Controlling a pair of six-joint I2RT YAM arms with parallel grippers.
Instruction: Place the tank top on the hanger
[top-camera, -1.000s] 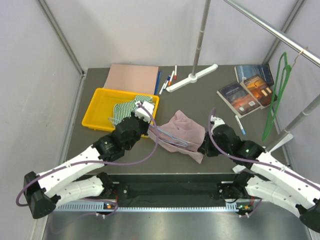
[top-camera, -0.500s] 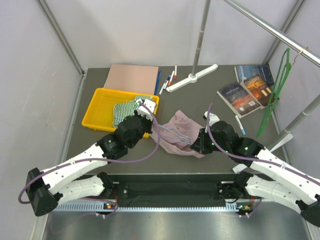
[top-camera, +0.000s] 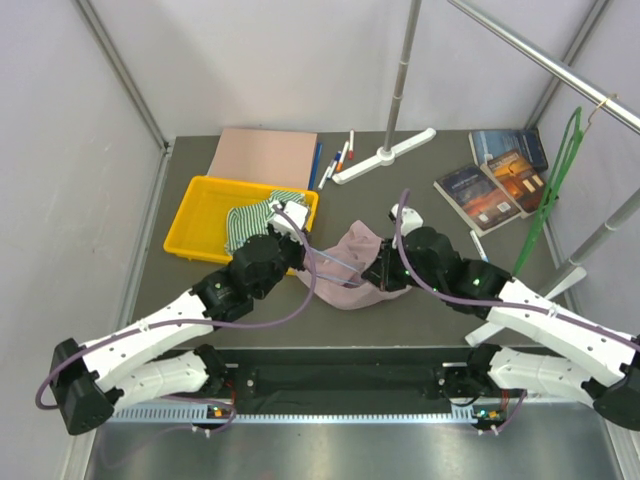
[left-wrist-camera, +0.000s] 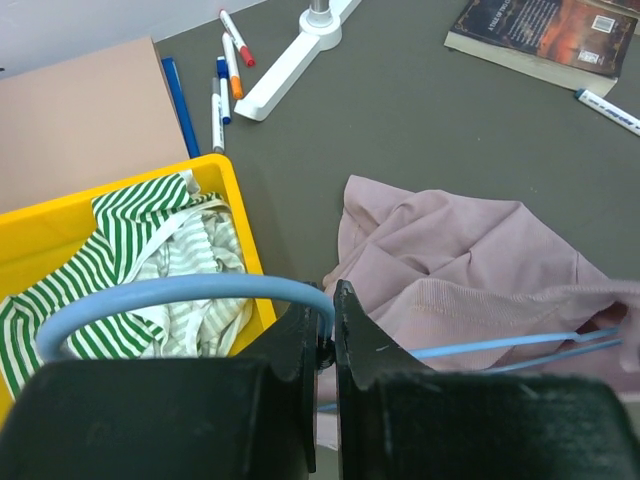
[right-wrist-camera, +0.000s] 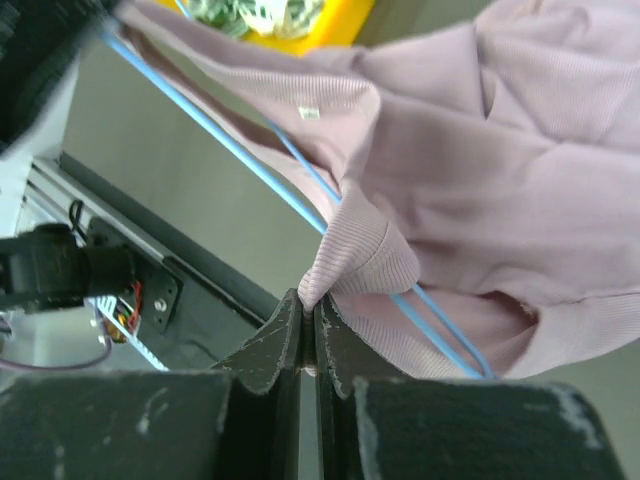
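The left gripper (left-wrist-camera: 335, 300) has its fingers pressed together on the hanger (left-wrist-camera: 190, 290), pinching the light-blue wire where the hook bends down into the neck; from the fingertips the hook arcs away to the left, and the hanger's thin arms run off to the right and pass into the cloth; the tank top (left-wrist-camera: 450, 260) lies crumpled on the dark table (left-wrist-camera: 420, 120) just ahead and to the right of these fingers, its near edge draped over the wire arms; ahead and to the left of them sits the yellow tray (left-wrist-camera: 232, 190), holding a green-and-white striped cloth (left-wrist-camera: 130, 240), with its corner close to the fingertips; further ahead, well apart, lie several markers (left-wrist-camera: 225, 60), the white stand foot (left-wrist-camera: 290, 65) and a flat pink board (left-wrist-camera: 80, 120), while a book (left-wrist-camera: 540, 30) and one more pen (left-wrist-camera: 610, 108) lie far off to the right. The right gripper (right-wrist-camera: 308, 305) is closed too, its two fingers nipping a small ribbed fold at the edge of the pink fabric; the rest of the garment spreads out beyond and to the right of those fingertips, and two blue wire arms cross just past them, running up to the left and down to the right, partly under the cloth; from above, both grippers meet at the garment from opposite sides, and a green hanger (top-camera: 555, 190) hangs far off beyond the right arm.
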